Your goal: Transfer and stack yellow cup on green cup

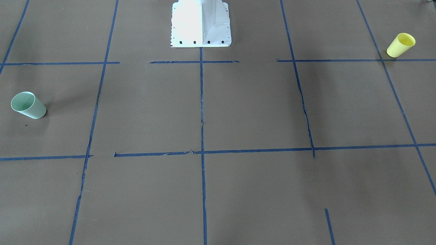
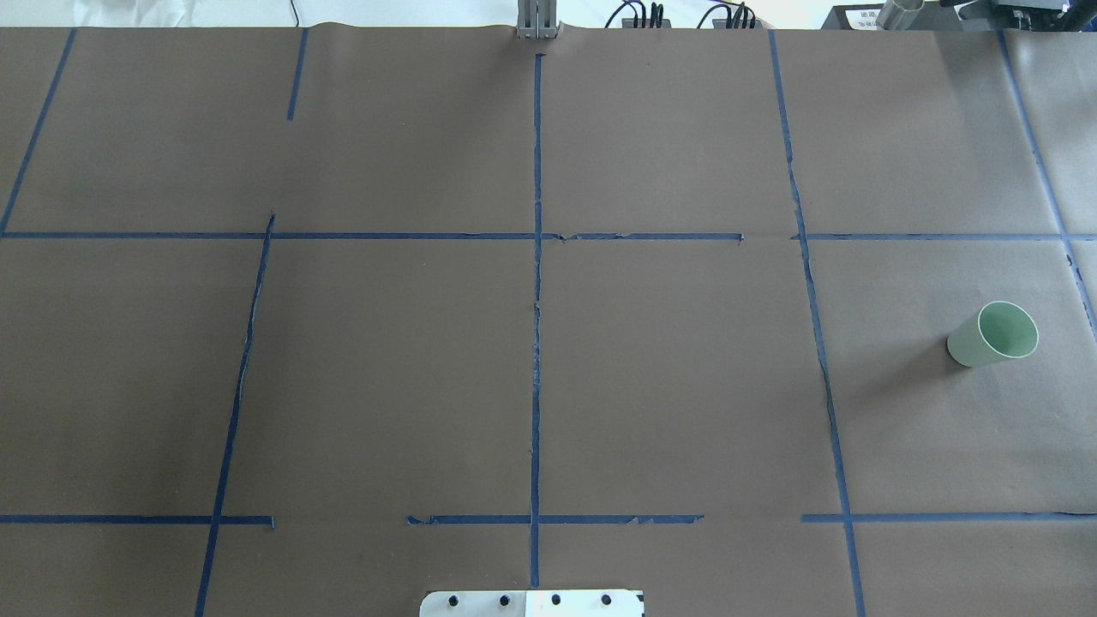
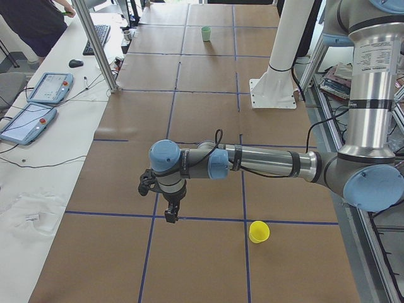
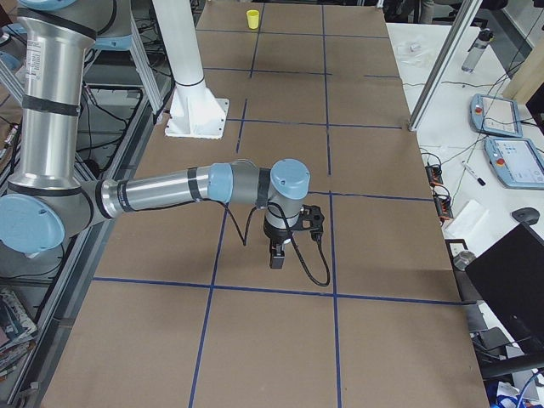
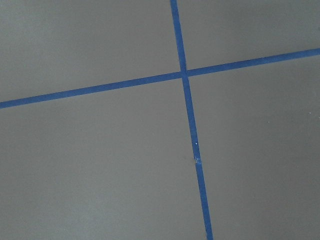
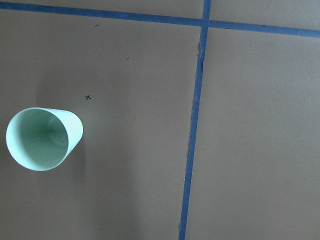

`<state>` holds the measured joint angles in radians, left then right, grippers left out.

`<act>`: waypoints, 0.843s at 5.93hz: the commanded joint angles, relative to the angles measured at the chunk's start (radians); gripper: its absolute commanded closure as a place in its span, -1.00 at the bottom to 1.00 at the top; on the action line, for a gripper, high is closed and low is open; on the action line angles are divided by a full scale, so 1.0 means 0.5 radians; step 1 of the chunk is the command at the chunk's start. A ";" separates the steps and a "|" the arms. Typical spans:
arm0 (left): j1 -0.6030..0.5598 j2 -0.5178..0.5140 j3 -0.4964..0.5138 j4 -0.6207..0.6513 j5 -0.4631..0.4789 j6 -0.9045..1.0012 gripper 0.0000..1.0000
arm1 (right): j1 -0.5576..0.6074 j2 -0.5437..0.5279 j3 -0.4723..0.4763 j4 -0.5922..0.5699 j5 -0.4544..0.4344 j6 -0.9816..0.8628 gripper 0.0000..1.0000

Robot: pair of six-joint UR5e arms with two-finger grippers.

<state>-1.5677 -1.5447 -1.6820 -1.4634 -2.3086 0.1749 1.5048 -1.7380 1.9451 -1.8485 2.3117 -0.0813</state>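
Left arm (image 3: 252, 161) is closest in the left-end view, stretched out level over the surface (image 2: 386, 368), with the left hand (image 3: 172, 211) pointing straight down above a blue tape (image 5: 187, 100) line. It shows only in that side view, and its fingers stand wide open. Its wrist camera looks down on a tape crossing on brown paper. Yellow cup (image 1: 401, 45) stands upright, mouth up, at the robot's left end of the surface, on the robot's side and just beside a tape crossing, apart from the left hand. Right arm (image 4: 170, 191) is posed the same way at the other end, with the right hand (image 4: 278, 253) hanging downward clear of the surface. Again side view only, and it too is wide open. Green cup (image 2: 992, 334) stands upright at the robot's right end, in the middle row of the tape grid. The right wrist camera looks down into its mouth. Both cups are well apart, at opposite ends. White base mount (image 1: 201, 23) sits centred at the robot's edge.
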 commanded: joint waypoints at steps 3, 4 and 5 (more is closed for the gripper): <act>0.006 -0.006 -0.035 0.000 0.024 -0.009 -1.00 | 0.000 0.003 0.003 0.000 0.000 0.000 -1.00; 0.006 -0.030 -0.163 -0.006 0.025 -0.024 -1.00 | 0.000 0.003 0.006 0.000 0.000 0.003 -1.00; 0.003 -0.049 -0.316 -0.009 0.028 -0.082 -1.00 | 0.000 0.003 0.006 0.000 0.000 0.000 -1.00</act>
<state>-1.5652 -1.5601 -1.7740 -1.4657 -2.2965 0.1548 1.5048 -1.7365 1.9476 -1.8485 2.3117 -0.0806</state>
